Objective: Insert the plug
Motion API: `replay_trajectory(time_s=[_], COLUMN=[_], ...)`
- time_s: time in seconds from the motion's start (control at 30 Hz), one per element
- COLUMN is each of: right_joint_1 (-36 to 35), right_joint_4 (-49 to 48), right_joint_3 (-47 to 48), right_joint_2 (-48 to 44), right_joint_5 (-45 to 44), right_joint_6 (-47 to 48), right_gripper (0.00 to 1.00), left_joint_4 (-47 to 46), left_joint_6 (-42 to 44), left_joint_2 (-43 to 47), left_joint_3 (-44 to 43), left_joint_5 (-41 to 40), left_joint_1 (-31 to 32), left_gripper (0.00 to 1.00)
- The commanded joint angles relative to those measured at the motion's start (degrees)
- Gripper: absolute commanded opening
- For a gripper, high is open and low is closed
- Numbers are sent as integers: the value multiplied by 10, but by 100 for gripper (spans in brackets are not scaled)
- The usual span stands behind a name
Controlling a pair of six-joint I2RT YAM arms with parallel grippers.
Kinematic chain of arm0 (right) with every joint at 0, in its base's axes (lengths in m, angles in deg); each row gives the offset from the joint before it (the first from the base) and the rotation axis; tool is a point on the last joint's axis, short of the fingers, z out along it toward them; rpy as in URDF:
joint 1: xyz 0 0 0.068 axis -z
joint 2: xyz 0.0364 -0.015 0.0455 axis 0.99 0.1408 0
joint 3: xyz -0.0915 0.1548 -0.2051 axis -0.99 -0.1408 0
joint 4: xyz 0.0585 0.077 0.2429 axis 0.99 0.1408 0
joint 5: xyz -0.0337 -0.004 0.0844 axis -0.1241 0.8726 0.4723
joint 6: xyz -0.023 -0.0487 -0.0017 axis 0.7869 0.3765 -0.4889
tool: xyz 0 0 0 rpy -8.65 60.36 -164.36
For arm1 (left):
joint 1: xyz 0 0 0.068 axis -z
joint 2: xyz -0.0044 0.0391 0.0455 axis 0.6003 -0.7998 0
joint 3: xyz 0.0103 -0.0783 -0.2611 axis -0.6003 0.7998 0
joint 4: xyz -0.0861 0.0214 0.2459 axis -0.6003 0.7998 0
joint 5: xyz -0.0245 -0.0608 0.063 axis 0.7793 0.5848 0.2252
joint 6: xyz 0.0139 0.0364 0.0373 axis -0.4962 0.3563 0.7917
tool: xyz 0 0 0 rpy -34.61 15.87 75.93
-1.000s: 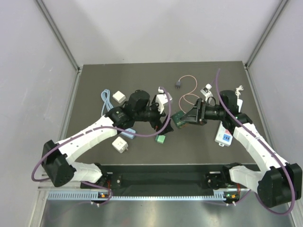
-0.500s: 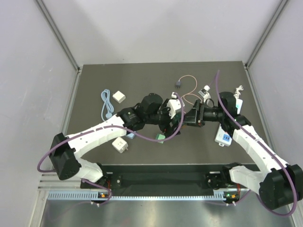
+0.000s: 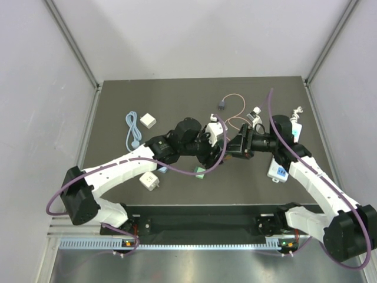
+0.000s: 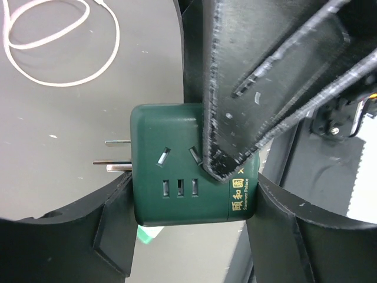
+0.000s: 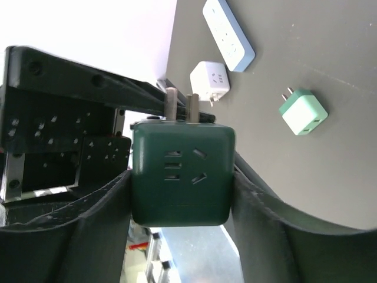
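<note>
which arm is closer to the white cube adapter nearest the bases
Left. The left arm passes just beside the white cube adapter; the right arm is far to its right.

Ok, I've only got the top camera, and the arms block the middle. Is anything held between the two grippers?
Observer: Yes, a dark green cube adapter. The right gripper clamps it by two opposite sides.
Operator: Does the left gripper have it too?
Observer: It looks so. In its wrist view the left gripper sits against the cube on both sides, with no gap showing.
</note>
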Motion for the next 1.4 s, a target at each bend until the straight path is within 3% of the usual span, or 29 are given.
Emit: replay_trajectory(time_s=[0.0, 0.23, 0.37, 0.57, 0.73, 1.1, 1.37], right_joint_1=[-12, -6, -3, -3, -13, -189, -223], right_joint_4=[-4, 71, 126, 187, 93, -125, -121], right_joint_3=[31, 83, 126, 178, 119, 15, 55], right_joint_2=[-16, -28, -35, -74, -134, -166, -91], right_joint_5=[6, -60, -106, -195, -229, -381, -365], right_joint_6=[54, 137, 198, 305, 375, 522, 574], right_gripper=[63, 90, 98, 100, 100, 100, 100], left_joint_4=[-67, -71, -71, -77, -139, -160, -159], left_joint_6=[-82, -189, -238, -349, -479, -588, -593], left_joint_2=[27, 30, 37, 54, 64, 31, 21], left_joint_3=[17, 24, 29, 39, 74, 55, 50], left_joint_5=[26, 65, 88, 158, 234, 267, 286], left_joint_1=[1, -6, -18, -94, -174, -186, -187], left_gripper=[0, 0, 0, 0, 0, 0, 0])
